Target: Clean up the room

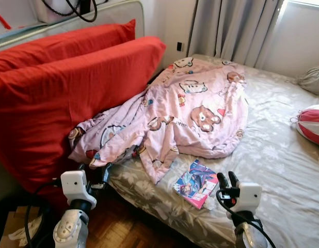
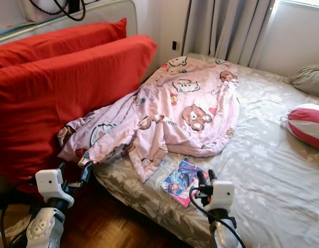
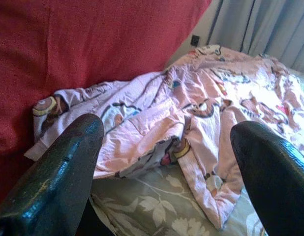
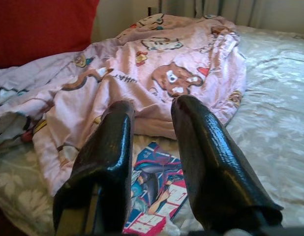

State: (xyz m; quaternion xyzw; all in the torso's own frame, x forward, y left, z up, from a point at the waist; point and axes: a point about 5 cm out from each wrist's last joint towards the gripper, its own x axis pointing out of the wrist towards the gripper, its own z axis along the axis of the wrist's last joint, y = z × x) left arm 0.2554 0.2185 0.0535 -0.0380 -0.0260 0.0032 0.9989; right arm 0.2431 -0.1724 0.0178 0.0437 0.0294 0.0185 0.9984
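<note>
Nearest us, our right gripper [image 1: 227, 180] hovers just beside the comic book [image 1: 195, 183] on the bed [image 1: 283, 155], fingers [image 4: 112, 147] narrowly parted and empty, while our left gripper [image 3: 167, 162] hangs at the bed's edge with fingers spread wide, holding nothing. To lift the thin comic cleanly we should probably slide one finger under its near edge rather than pinch the sheet beneath. Beyond it lie the rumpled pink blanket [image 1: 190, 113], the red pillows [image 1: 61, 88] and a striped cushion [image 1: 313, 124].

Grey curtains [image 1: 237, 28] hang behind the bed's far edge, a wall socket [image 1: 179, 46] sits beside them, and parquet floor [image 1: 123, 227] runs below the bed's near edge.
</note>
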